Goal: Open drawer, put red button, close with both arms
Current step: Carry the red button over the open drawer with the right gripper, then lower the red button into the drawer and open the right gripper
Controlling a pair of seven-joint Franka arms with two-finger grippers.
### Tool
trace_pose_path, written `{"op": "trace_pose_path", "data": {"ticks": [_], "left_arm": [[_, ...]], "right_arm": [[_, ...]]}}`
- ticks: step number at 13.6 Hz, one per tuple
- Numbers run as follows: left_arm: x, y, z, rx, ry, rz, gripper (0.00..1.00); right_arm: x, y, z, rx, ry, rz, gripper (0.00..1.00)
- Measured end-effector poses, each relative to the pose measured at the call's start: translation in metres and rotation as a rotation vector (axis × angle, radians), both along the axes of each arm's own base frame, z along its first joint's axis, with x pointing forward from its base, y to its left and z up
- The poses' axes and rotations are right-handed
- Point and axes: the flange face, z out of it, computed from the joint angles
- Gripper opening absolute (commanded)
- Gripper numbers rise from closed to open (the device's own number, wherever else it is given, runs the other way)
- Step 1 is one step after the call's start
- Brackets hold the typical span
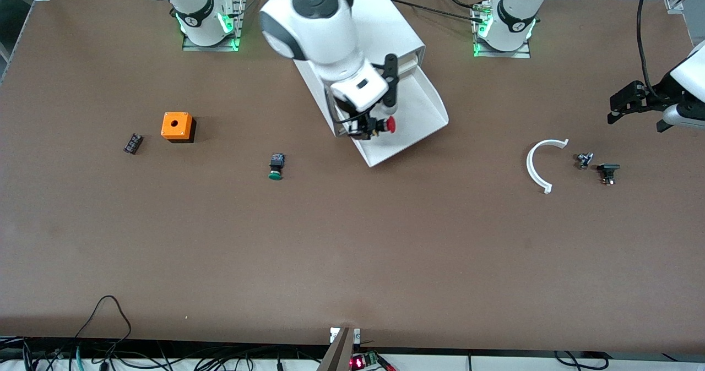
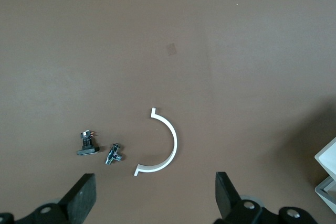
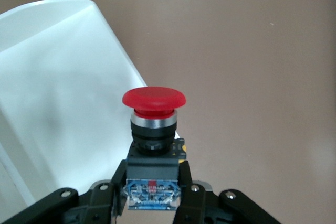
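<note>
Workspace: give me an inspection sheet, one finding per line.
Surface: brown table, no spills seen.
Job's things: white plastic drawer pulled open from the big white box-shaped cabinet; red mushroom-cap button held over the drawer.
Clutter: green-capped button, orange box with a hole, small black block, white curved strip, two small dark parts.
Grippers: right gripper shut on the button; left gripper open, waiting over the curved strip.
Cables: black leads at the table's near edge.
Surroundings: metal frame parts beyond the table's edges.
</note>
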Motion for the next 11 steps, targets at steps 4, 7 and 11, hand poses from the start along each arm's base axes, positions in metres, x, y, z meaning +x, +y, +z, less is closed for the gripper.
{"op": "trace_pose_path", "data": {"ticks": [4,7,11], "left_arm": [[0.001,0.000,0.005,0.001,-0.010,0.001,1.00],[0.001,-0.001,0.007,0.001,-0.013,-0.001,1.00],[0.001,-0.002,0.008,0.003,-0.013,-0.003,1.00]], "right_arm": [[-0.001,0.008,-0.024,-0.050,-0.019,0.169,0.32],[-0.004,0.015,-0.046,-0.078,-0.012,0.250,0.32],[-0.019,0.033,-0.071,-0.113,-0.001,0.287,0.32]]}}
